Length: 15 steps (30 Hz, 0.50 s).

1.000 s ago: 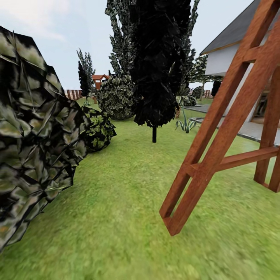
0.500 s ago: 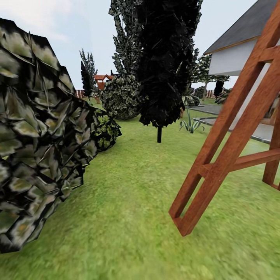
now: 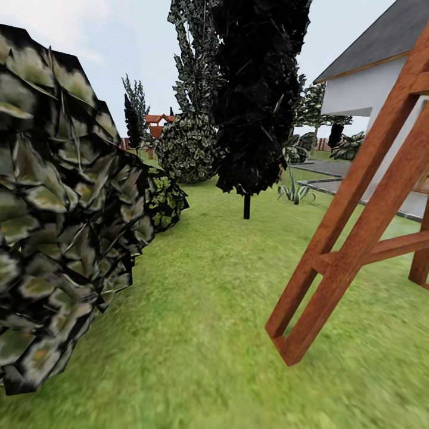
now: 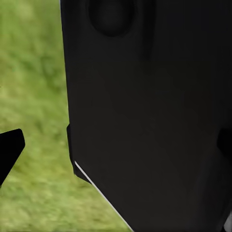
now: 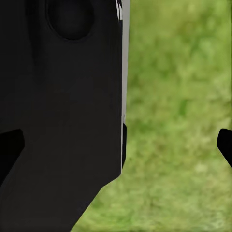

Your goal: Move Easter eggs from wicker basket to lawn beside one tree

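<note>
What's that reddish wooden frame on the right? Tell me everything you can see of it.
The wooden frame is reddish-brown timber, like part of a playset. Two parallel slanted beams lean up to the right, joined by a short piece at the foot, which rests on the lawn. A crossbar runs right to another leg at the picture's edge. Its top is cut off. The white house stands behind it.

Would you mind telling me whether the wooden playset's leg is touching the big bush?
Apart. The head view shows open lawn between the playset leg and the bush.
</note>
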Tool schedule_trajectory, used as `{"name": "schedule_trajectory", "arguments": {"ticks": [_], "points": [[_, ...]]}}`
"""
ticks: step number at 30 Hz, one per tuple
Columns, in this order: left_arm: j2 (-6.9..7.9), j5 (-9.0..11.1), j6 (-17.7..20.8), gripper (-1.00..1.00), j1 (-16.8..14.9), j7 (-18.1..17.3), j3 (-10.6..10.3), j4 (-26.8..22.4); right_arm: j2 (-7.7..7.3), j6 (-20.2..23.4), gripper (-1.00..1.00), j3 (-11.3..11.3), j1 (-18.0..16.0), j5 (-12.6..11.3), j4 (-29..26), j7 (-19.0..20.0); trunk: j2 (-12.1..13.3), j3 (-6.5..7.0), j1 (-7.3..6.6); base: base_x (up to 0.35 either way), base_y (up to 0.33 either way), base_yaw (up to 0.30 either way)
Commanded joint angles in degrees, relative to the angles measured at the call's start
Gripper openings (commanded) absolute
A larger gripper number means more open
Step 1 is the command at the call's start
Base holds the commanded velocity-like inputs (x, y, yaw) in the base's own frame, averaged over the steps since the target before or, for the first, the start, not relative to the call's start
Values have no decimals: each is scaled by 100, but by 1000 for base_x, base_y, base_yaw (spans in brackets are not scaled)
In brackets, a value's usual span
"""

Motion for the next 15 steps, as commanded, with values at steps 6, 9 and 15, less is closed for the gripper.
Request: {"name": "schedule_trajectory", "arguments": {"ticks": [6,9,15], "points": [[-2,9,10,100,-1,-25,10,1,0,-3,100,4,-1,2,1,-8,-1,-3,2,289,1,0],[-2,10,10,100,-1,-21,12,-5,0,-2,100,4,-1,5,1,-8,-1,-3,2,316,0,0],[-2,10,10,100,-1,-20,12,-6,0,-3,100,4,-1,5,1,-8,-1,-3,2,317,0,0]]}}
